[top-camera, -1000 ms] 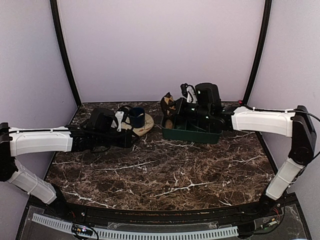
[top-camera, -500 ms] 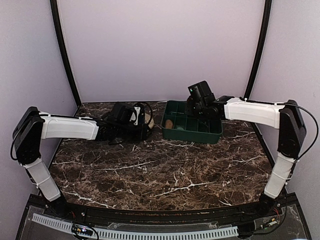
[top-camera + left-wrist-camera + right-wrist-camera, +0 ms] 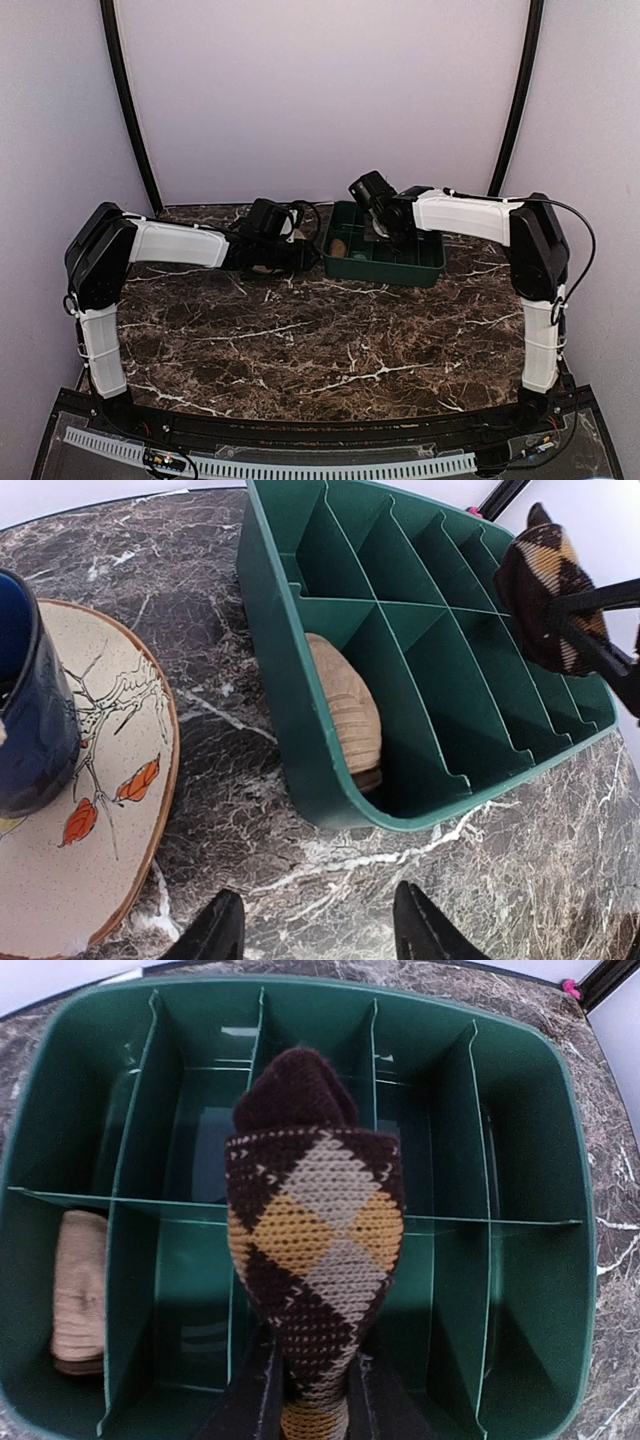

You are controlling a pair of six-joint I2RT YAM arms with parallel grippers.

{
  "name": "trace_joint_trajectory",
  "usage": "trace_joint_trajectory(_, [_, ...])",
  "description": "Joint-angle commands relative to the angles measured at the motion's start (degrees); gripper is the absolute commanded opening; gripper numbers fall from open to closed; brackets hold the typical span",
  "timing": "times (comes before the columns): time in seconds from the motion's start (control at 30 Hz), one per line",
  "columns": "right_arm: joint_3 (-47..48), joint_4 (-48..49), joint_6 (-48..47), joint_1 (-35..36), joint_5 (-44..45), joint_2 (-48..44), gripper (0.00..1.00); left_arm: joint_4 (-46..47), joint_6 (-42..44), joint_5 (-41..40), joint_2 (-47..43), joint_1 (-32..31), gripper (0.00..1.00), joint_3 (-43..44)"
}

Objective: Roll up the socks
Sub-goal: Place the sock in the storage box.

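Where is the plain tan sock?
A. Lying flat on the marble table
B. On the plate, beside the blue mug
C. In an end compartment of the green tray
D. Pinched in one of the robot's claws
C: the rolled tan sock sits in an end compartment of the green tray, while the right gripper holds only the argyle sock above the tray.

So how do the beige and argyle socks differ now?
The beige sock is plain; the argyle sock has diamonds on dark brown. The beige sock lies in a corner compartment of the green tray; the argyle sock is held above it by the right gripper. Both look rolled.
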Motion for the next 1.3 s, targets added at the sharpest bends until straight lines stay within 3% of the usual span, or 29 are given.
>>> trace_joint_trajectory(0.0, [4.5, -6.4, -0.1, -0.4, 3.8, 3.4, 0.0, 1.3, -0.6, 1.7, 0.0, 0.3, 0.53, 2.2])
trace_joint_trajectory(0.4, [14.2, -15.3, 1.7, -1.1, 1.7, 12.0, 0.0, 3.1, -0.4, 2.5, 0.5, 0.3, 0.53, 2.6])
trace_joint_trajectory(0.93, [22.1, -22.2, 5.2, -3.0, -13.7, 17.2, 0.0, 6.3, 3.8, 4.1, 2.5, 0.2, 0.54, 4.5])
trace_joint_trajectory(1.27, [18.2, -22.0, 8.4, -4.6, -21.0, 16.6, 0.0, 8.9, 5.2, 7.1, 4.6, 0.1, 0.54, 6.3])
